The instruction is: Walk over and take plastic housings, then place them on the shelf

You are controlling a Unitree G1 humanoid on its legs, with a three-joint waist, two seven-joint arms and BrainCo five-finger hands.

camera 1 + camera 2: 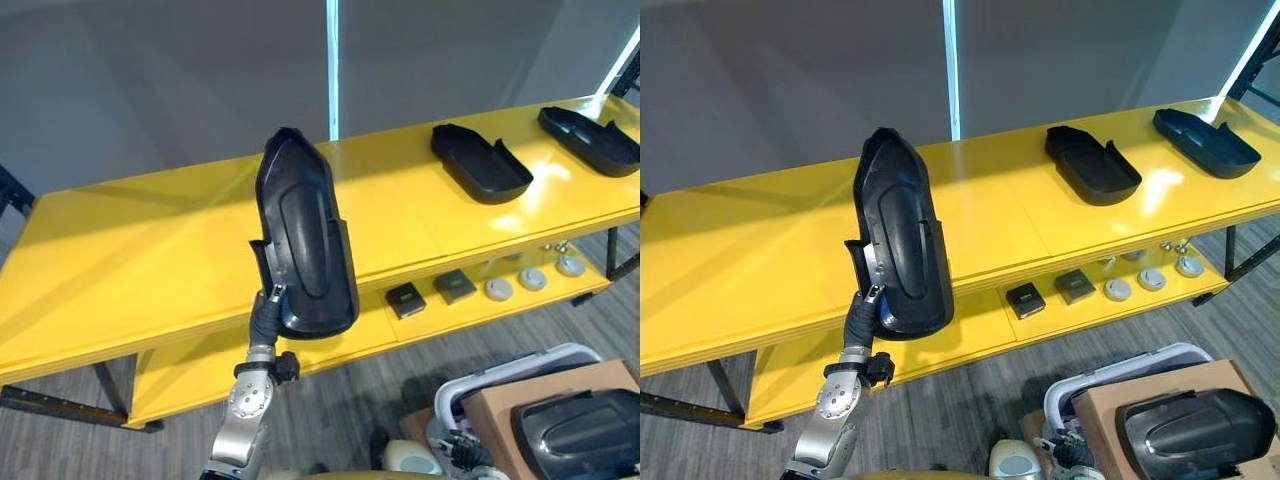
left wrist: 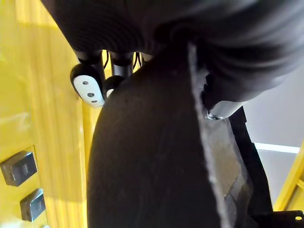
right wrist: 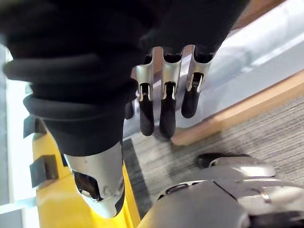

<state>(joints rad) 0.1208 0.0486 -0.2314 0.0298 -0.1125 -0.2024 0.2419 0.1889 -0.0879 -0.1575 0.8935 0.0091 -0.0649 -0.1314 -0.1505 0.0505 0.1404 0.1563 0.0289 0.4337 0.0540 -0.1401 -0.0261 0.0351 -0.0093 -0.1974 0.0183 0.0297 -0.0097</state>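
A long black plastic housing stands upright above the front edge of the yellow shelf, near its middle. My left hand is shut on the housing's lower end and comes up from below. In the left wrist view the housing looms close, with that hand's thumb and fingers pinching its near side wall. Two more black housings lie on the shelf top at the right, one nearer and one at the end. My right hand hangs low beside me, fingers relaxed and holding nothing.
A lower yellow shelf board carries two small black boxes and several grey round parts. At the bottom right a cardboard box holds another black housing, beside a white-rimmed basket. A grey wall rises behind the shelf.
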